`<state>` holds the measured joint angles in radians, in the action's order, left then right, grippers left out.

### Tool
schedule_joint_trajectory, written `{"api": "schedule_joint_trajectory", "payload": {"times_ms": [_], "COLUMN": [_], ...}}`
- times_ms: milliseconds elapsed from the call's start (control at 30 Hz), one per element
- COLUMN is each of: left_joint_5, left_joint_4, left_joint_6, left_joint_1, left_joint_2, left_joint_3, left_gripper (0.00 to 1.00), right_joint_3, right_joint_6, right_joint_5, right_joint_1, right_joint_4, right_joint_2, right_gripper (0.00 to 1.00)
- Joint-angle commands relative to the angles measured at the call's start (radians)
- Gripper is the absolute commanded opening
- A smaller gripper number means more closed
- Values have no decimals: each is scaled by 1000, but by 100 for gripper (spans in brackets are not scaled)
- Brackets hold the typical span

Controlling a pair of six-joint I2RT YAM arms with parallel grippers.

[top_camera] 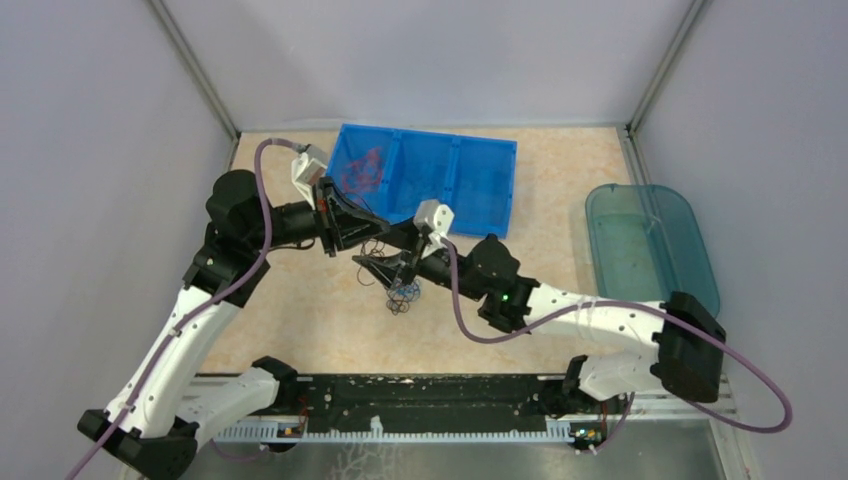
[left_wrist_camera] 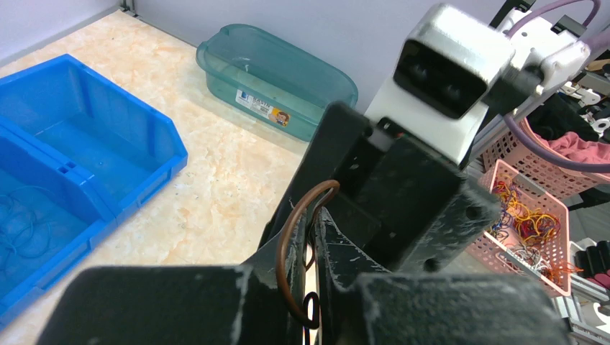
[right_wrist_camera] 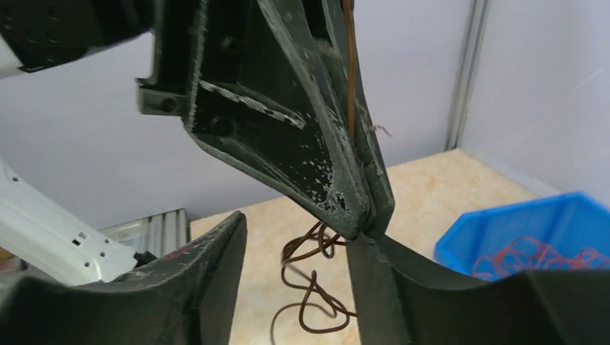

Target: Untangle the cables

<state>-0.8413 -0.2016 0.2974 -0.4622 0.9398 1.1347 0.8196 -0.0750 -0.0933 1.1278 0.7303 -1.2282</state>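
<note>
The left gripper (right_wrist_camera: 360,219) is pinched tight on a thin brown cable (right_wrist_camera: 351,79) in the middle of the frame. The right gripper (right_wrist_camera: 295,237) stands wide apart around that pinch, and one finger may touch it. The cable clump (top_camera: 403,295) dangles just below.

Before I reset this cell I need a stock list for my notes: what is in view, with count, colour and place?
table: one, beige marbled, under everything.
bin: one, blue, three compartments, far middle of the table.
red cables: one bunch, red, in the bin's left compartment.
tub: one, clear teal, far right of the table.
cable clump: one, blue and dark, below the two tools.
dark brown cable: one, hanging from the left tool.
pink baskets: two, one holding coloured wires, the other pink cloth and dark items, off the table, seen from the left wrist.
left tool: one, black, shut on the dark brown cable.
right tool: one, black, open, at the left tool's tip.
</note>
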Motion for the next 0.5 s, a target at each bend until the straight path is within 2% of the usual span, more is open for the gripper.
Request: {"api": "schedule_joint_trajectory", "payload": {"times_ms": [0, 67, 100, 167, 200, 300, 333, 467], "left_joint_5": [-17, -14, -10, 8, 28, 72, 75, 130], "left_joint_4": [9, -4, -14, -29, -44, -137, -175, -330], "left_joint_6": [-12, -34, -49, -79, -95, -175, -223, -431], "left_joint_1": [5, 6, 6, 5, 6, 6, 5, 4], "left_joint_2": [-2, -6, -9, -12, -12, 6, 15, 31], "left_joint_3": [35, 42, 46, 55, 59, 77, 79, 50], "left_gripper": [13, 13, 14, 20, 33, 89, 99, 100], "right_joint_3": [76, 58, 37, -8, -24, -32, -26, 35], "right_joint_6": [-8, -4, -8, -24, -38, -85, -87, -91], "right_joint_5": [26, 84, 123, 179, 184, 162, 163, 162], "right_joint_1": [-6, -7, -11, -36, -60, -162, -202, -392], "right_joint_4": [37, 39, 52, 78, 71, -6, -41, -245], "right_joint_2": [-54, -45, -29, 9, 29, 79, 92, 95], "right_gripper": [36, 4, 0, 0, 0, 0, 0, 0]}}
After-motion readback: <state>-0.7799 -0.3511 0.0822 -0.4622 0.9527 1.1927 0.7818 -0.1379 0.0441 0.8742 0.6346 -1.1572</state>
